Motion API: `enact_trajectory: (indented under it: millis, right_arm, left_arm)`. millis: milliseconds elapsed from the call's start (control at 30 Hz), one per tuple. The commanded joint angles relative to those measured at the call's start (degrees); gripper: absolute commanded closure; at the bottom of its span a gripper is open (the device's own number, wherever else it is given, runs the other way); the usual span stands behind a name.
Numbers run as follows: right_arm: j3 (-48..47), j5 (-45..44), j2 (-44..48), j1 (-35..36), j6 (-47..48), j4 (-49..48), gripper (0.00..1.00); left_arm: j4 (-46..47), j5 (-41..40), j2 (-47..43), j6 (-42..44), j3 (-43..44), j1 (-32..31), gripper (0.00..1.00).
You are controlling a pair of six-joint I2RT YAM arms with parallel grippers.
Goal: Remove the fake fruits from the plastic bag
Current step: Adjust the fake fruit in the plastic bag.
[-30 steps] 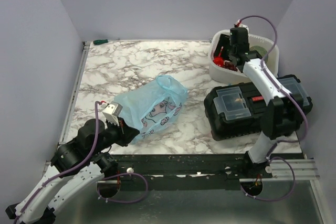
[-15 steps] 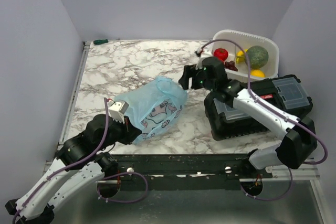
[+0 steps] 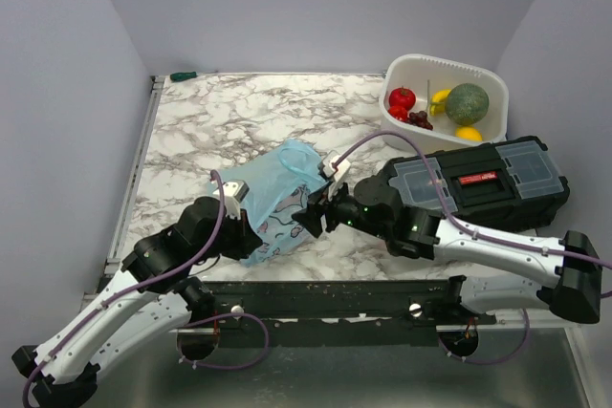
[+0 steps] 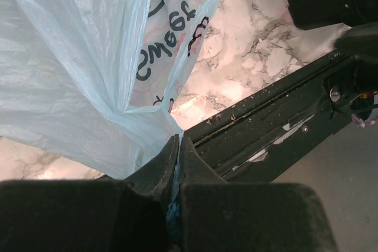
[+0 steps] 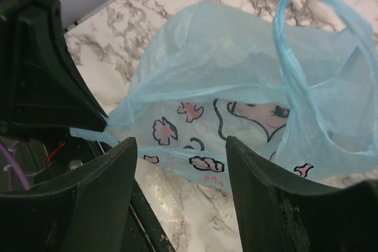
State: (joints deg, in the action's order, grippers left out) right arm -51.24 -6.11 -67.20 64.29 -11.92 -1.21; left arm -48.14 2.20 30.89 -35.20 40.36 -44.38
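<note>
1. The plastic bag point(image 3: 282, 200) lies puffed up on the marble tabletop point(image 3: 229, 117), its printed side facing right.
2. The left end effector point(image 4: 177, 149) is clamped tight on a gathered fold at the bag's near corner.
3. The right end effector point(image 5: 180, 146) sits just right of the bag, its fingers spread wide and holding nothing.
4. The fake fruits point(image 3: 435, 110) lie well beyond the bag to its right, inside a white tub point(image 3: 440, 66): tomato point(image 3: 403, 98), banana point(image 3: 439, 99), melon point(image 3: 468, 102), citrus point(image 3: 469, 133), grapes point(image 3: 419, 119).
5. A black toolbox point(image 3: 478, 183) rests to the right of the bag, nearer than the tub.
</note>
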Motion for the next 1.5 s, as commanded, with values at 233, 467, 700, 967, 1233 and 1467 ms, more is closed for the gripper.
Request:
enact_trajectory:
  millis: [233, 467, 700, 967, 1233, 1467]
  right_arm:
    - [6.6, -7.2, -16.4, 3.9, -1.0, -21.8, 0.42]
    - [4.8, -16.3, -31.0, 4.0, -2.2, -39.4, 0.46]
    - [3.0, -26.5, -43.5, 3.8, -2.5, -55.9, 0.43]
    - [-4.8, -26.5, -51.9, -0.5, -5.1, -56.9, 0.34]
    - [-8.3, -25.7, -56.2, -3.1, -7.2, -54.7, 0.22]
    - [-10.1, -25.6, -58.1, -4.5, -9.3, -50.4, 0.18]
  left_arm:
    - [0.7, -0.5, -3.9, -0.2, -0.1, -0.1, 1.00]
    - [1.1, 0.1, -4.1, -0.1, -0.1, -0.2, 1.00]
    - [1.4, 0.1, -4.7, 0.0, -0.2, -0.2, 1.00]
    - [1.2, 0.8, -3.0, 0.2, 0.1, -0.2, 1.00]
    - [1.2, 1.0, -2.8, 0.2, 0.1, -0.2, 1.00]
    - [1.3, 1.8, -2.3, 0.3, 0.4, -0.2, 1.00]
